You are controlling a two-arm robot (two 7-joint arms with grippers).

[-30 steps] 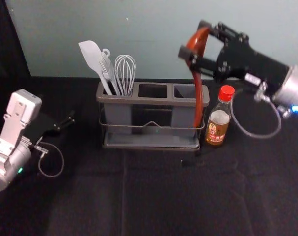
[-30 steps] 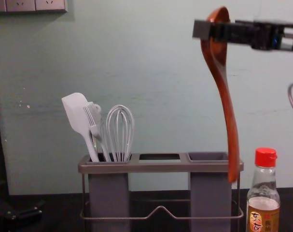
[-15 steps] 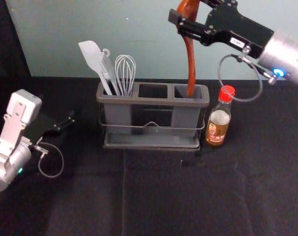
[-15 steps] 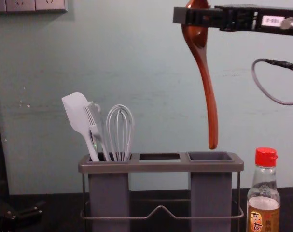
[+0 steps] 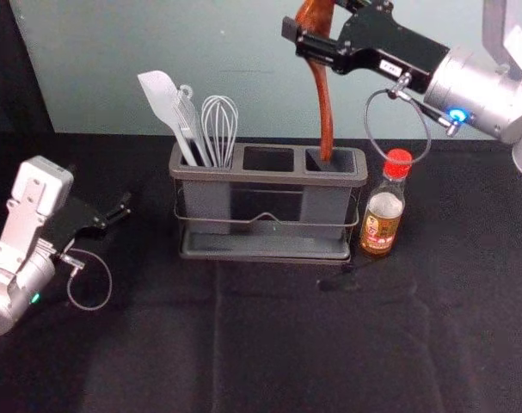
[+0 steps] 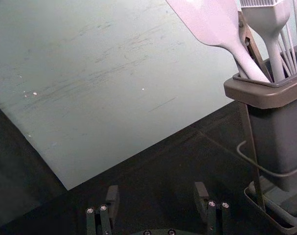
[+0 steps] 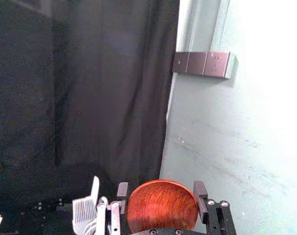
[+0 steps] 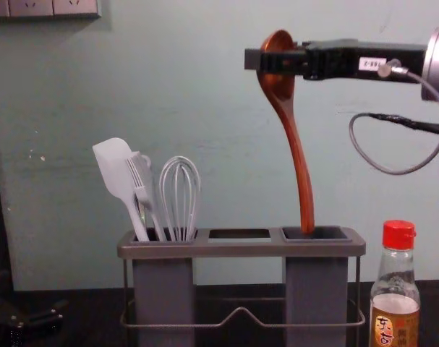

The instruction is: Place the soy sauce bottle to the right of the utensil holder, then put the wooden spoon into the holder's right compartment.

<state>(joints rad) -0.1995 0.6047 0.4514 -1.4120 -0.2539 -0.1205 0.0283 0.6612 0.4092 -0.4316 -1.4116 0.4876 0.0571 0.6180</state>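
The wooden spoon (image 5: 324,95) hangs handle down, its tip at the mouth of the utensil holder's (image 5: 269,178) right compartment (image 5: 346,162), the right gripper (image 5: 316,17) clasping its bowl above. The soy sauce bottle (image 5: 382,222) stands just right of the holder; farther left, the left gripper (image 5: 121,210) idles, jaws parted

Glossy reddish wooden spoon (image 8: 298,159), matt plastic spatula (image 8: 116,170), clear smooth bottle (image 8: 397,293)

white spatula (image 8: 115,168), tilted | brush (image 8: 137,173), between spatula and whisk (image 8: 178,189) | socket panel (image 7: 202,63) on wall (image 8: 233,130) | black curtain (image 7: 99,98)
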